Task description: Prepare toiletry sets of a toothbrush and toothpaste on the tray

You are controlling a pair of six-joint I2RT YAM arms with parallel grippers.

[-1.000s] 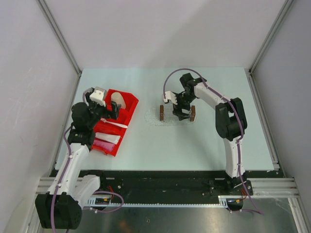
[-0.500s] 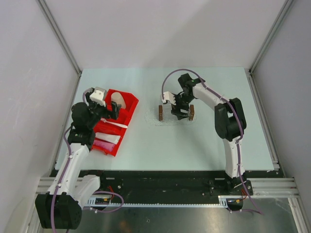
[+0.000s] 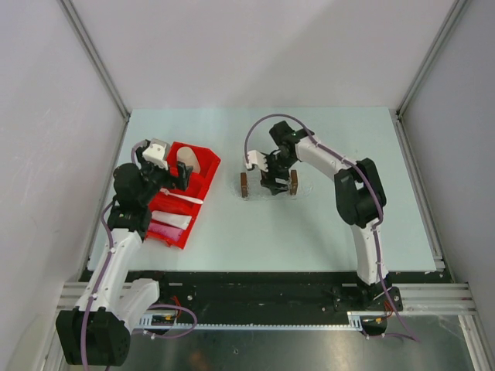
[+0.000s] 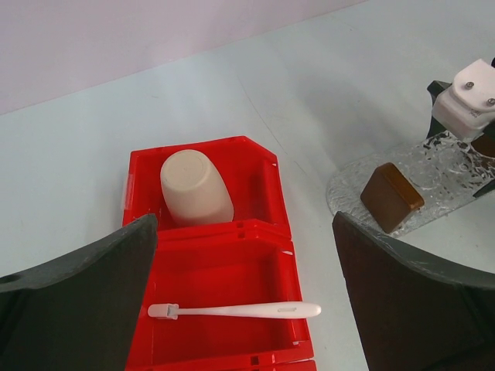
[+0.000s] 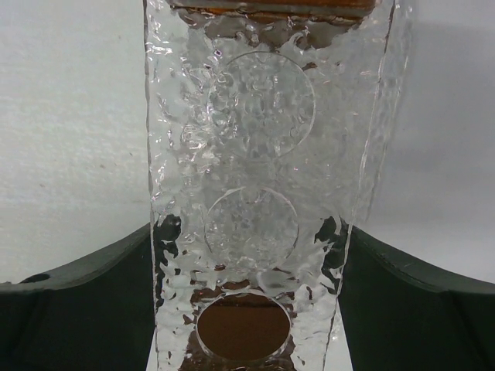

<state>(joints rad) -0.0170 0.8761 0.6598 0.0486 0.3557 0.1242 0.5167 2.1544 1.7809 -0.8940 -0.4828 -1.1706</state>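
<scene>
From above, the right tool [image 3: 270,179] sits low over a shallow, rectangular clear plastic tray [image 3: 255,191] with a dark brown block [image 3: 244,185] at each short end, out on the pale surface [image 3: 325,232]. Well apart from it, the left tool [image 3: 179,178] hovers over a red divided plastic bin [image 3: 207,164]. The bin holds the thin white toothbrush [image 3: 184,199], a white squeeze tube [image 3: 175,220] and a magenta-pink squeeze tube [image 3: 161,230].

The left wrist view shows that tool [image 4: 246,224] spread wide and empty. The toothbrush [image 4: 240,310] lies right beneath it, and a tan paper cup [image 4: 195,188] sits in the next compartment.

In the right wrist view, the fingers [image 5: 93,286] press against the long edges of the tray [image 5: 255,154], a wide grip on it.

I'd judge the tray is being positioned, with nothing loaded yet. Next, the left tool must drop and close on the toothbrush's slim handle.
</scene>
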